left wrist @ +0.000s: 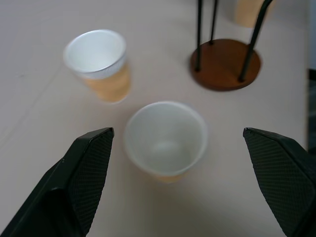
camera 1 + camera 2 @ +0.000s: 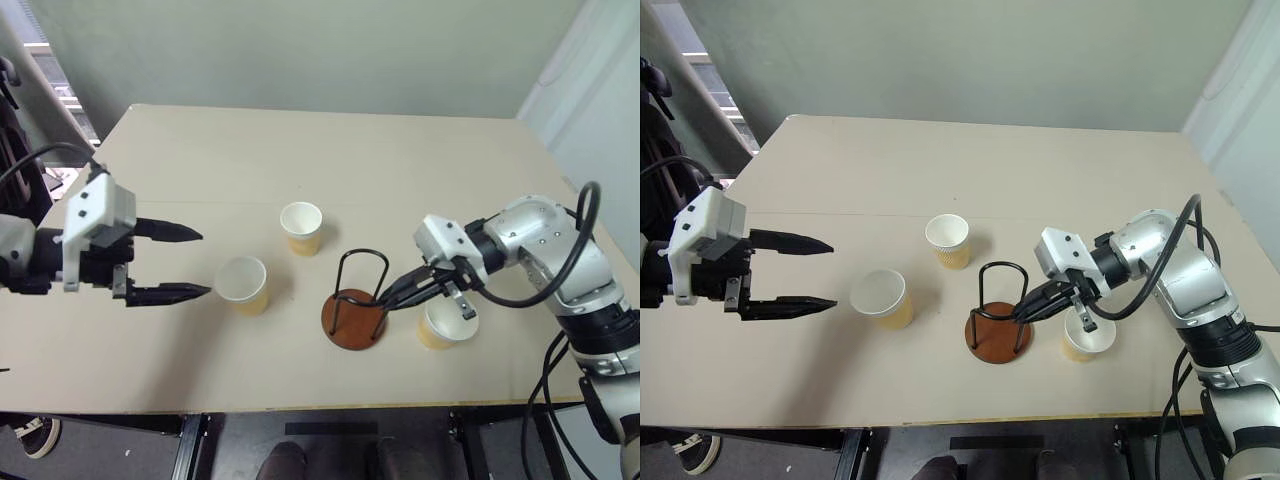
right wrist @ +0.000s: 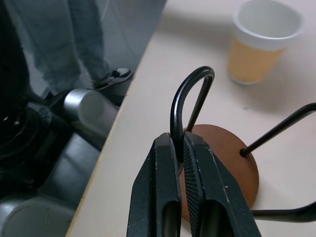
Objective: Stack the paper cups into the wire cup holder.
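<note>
- The three paper cups (image 2: 301, 228) stand upright on the tabletop (image 2: 300, 150), mouths up: two left of the wire cup holder (image 2: 355, 305), one just right of it.
- They look light and crushable; a gentle pinch across the wall below the rim suits them.
- The left gripper (image 2: 175, 262) hangs released beside the nearer left cup.
- The right gripper (image 2: 392, 295) is clenched on one of the holder's upright loops.
</note>
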